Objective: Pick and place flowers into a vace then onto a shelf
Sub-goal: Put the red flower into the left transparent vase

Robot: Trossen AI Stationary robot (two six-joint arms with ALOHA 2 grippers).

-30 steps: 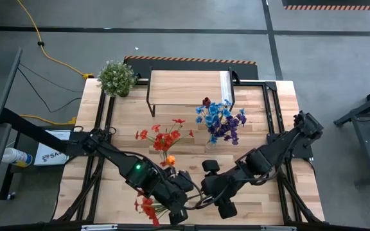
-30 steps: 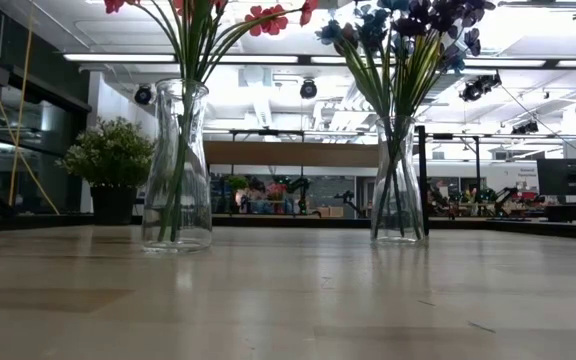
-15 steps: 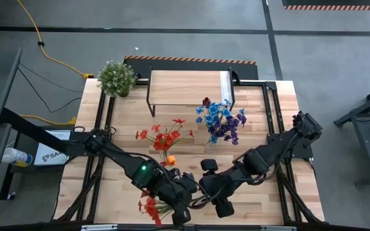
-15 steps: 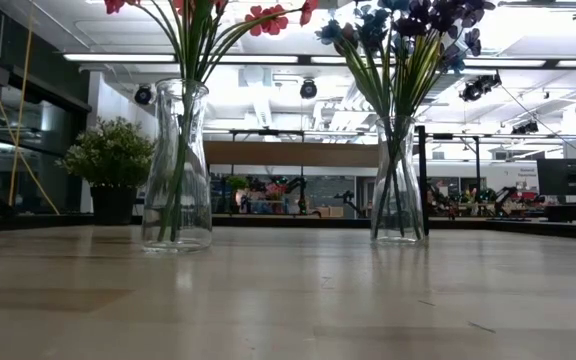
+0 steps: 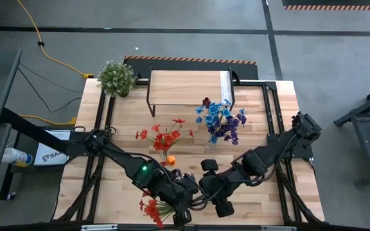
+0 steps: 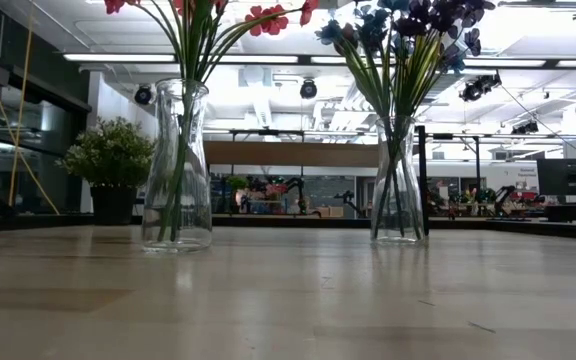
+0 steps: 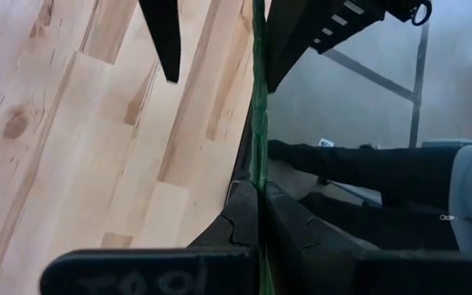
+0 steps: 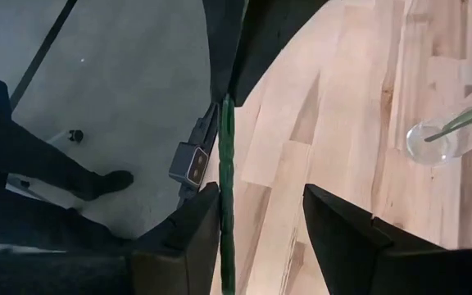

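**Red bunch mid-handover, shelf not yet loaded**

Two vases [image 5: 166,156] already hold flowers; the shelf [image 5: 186,86] is bare. I have both arms raised at the table's [image 5: 262,122] near edge. My left tool [image 5: 184,215] is pressed together, pinching the stem of the last red bunch [image 5: 149,208]. My right tool [image 5: 205,192] stands spread around that stem.

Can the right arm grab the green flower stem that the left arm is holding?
Probably yes. The right tool is open, and the green stem already runs between its fingers, close along one of them. The left tool is shut on that same stem, so closing looks like all that's left.
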